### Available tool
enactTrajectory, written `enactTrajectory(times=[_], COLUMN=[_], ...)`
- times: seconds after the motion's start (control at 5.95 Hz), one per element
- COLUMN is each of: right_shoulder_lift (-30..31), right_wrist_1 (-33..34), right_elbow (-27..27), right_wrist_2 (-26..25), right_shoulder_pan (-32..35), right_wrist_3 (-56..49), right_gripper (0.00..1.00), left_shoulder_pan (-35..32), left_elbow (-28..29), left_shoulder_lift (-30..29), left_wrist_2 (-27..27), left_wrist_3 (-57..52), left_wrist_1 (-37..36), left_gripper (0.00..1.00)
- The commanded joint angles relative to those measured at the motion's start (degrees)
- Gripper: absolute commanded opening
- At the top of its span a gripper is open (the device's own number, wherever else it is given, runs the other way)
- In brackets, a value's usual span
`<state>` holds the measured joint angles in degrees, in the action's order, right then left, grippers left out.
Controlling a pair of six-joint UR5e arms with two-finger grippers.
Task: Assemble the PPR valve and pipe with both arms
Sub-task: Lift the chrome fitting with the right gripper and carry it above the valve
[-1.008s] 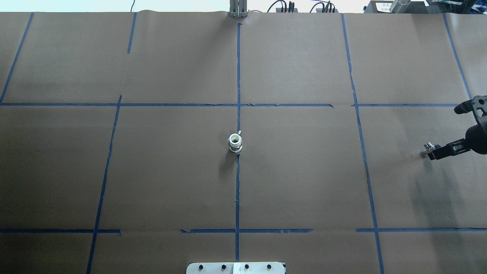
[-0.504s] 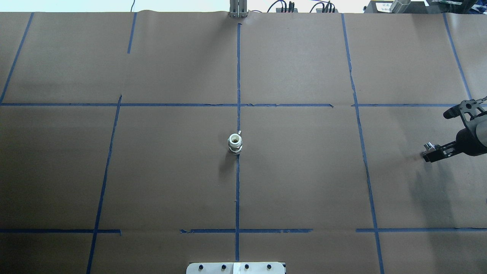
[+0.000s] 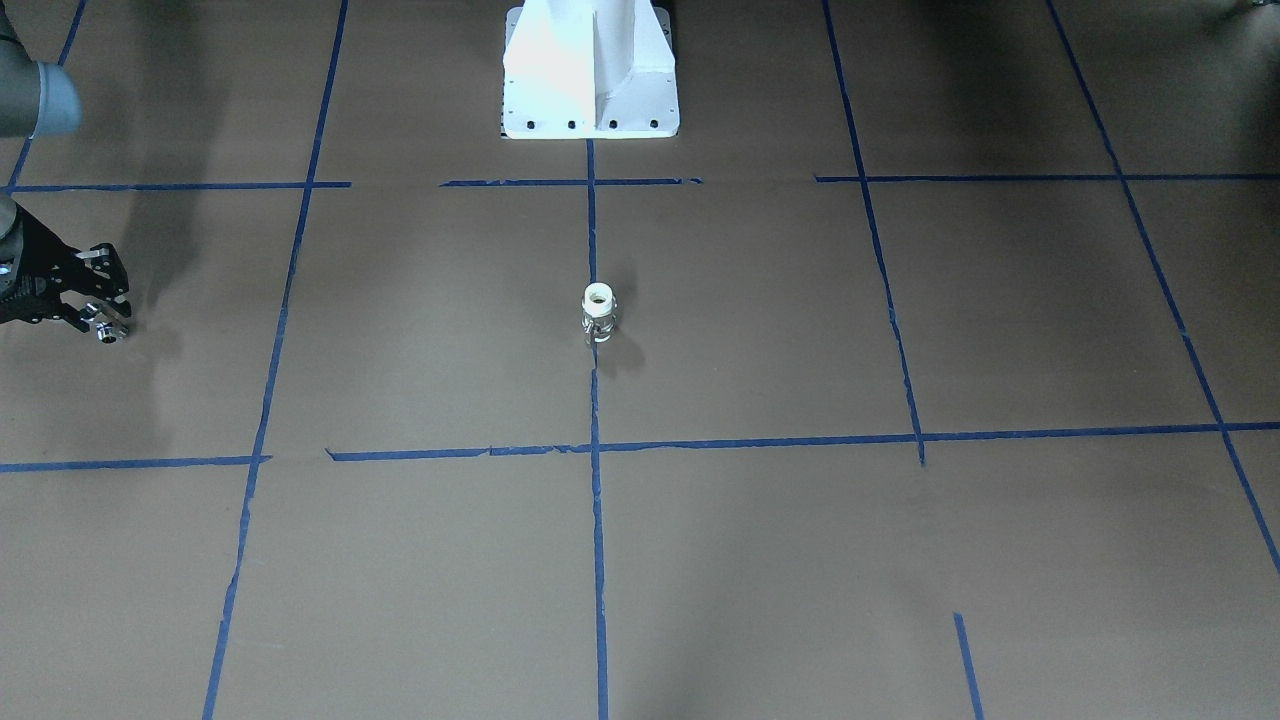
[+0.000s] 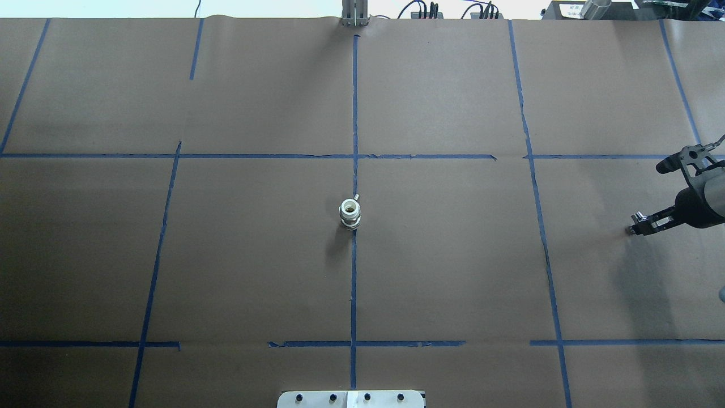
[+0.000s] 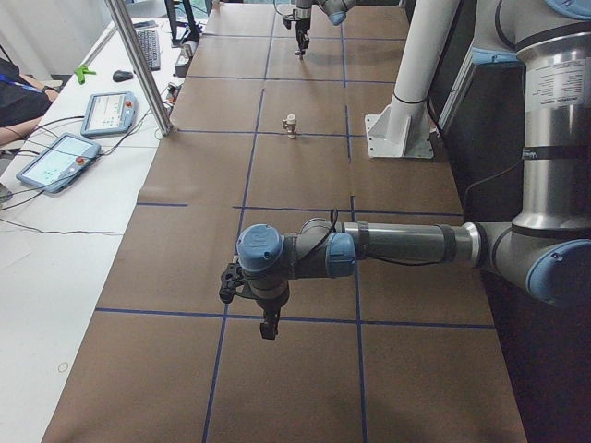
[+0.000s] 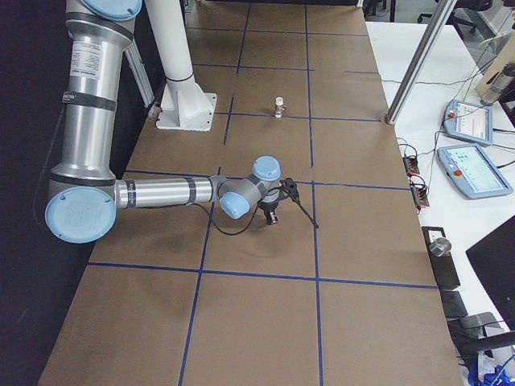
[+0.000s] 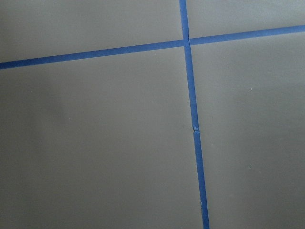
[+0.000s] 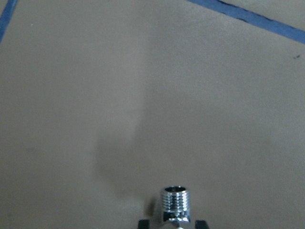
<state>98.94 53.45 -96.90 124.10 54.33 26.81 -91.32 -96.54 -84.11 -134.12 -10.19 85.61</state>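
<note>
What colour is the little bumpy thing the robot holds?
Shiny silver. The threaded fitting in the right end effector shows best in the right wrist view.

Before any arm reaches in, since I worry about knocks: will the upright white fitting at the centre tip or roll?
Likely tippy: the white fitting stands on end, taller than wide. Once down, its round body may roll. It looks rigid.

I saw the tabletop (image 4: 453, 255) covered in brown paper, crossed by blue tape lines (image 4: 353, 283). Beside it stood a white desk (image 5: 55, 277) carrying two tablets (image 5: 57, 161), a keyboard (image 5: 148, 46) and a metal pole (image 5: 140, 65).
</note>
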Motion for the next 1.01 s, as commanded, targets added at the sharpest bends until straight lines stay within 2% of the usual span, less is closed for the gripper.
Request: enactTrajectory(times=[0.0, 0.34, 0.5, 0.67, 0.84], right_shoulder_lift=[0.5, -1.1, -5.6, -9.5, -16.0], right_wrist_1=[0.0, 0.8, 4.3, 12.8, 22.1], right_elbow=[-0.7, -3.1, -3.7, -7.6, -11.2], right_wrist_2=[0.0, 0.7, 1.1, 1.2, 1.1], right_shoulder_pan=[0.3, 0.1, 0.1, 0.0, -1.9], right_wrist_3=[0.0, 3.8, 9.6, 10.4, 15.1], right_gripper=[0.01, 0.0, 0.0, 0.0, 0.0], left_shoulder_pan=[0.1, 0.0, 0.1, 0.1, 0.1], left_elbow=[-0.1, 0.3, -0.4, -0.9, -0.9], left_shoulder_lift=[0.0, 0.0, 1.8, 2.1, 2.2], left_wrist_2=[0.0, 0.3, 0.4, 0.4, 0.4], left_wrist_3=[0.4, 1.0, 3.4, 3.3, 3.4], left_wrist_1=[0.0, -0.3, 0.1, 0.7, 1.4], left_gripper=[1.0, 1.0, 1.0, 1.0, 1.0])
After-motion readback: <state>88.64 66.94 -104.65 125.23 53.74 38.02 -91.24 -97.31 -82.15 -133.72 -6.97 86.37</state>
